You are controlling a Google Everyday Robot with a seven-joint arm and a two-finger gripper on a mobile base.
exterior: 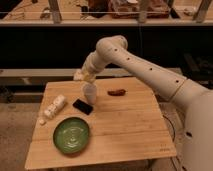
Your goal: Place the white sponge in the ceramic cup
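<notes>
My gripper (pixel 84 77) hangs at the end of the white arm, over the back left of the wooden table (pixel 130 130). It is shut on the white sponge (pixel 78 76), a small off-white block that sticks out to its left. The ceramic cup (pixel 90 94), small, pale and tapered, stands upright on the table just below and slightly right of the gripper. The sponge is above the cup's rim and a little to its left, not in the cup.
A flat black object (pixel 83 106) lies just in front of the cup. A round green plate (pixel 72 135) sits at the front left. A row of small white pieces (pixel 52 107) lies near the left edge. A brown object (pixel 117 92) lies right of the cup.
</notes>
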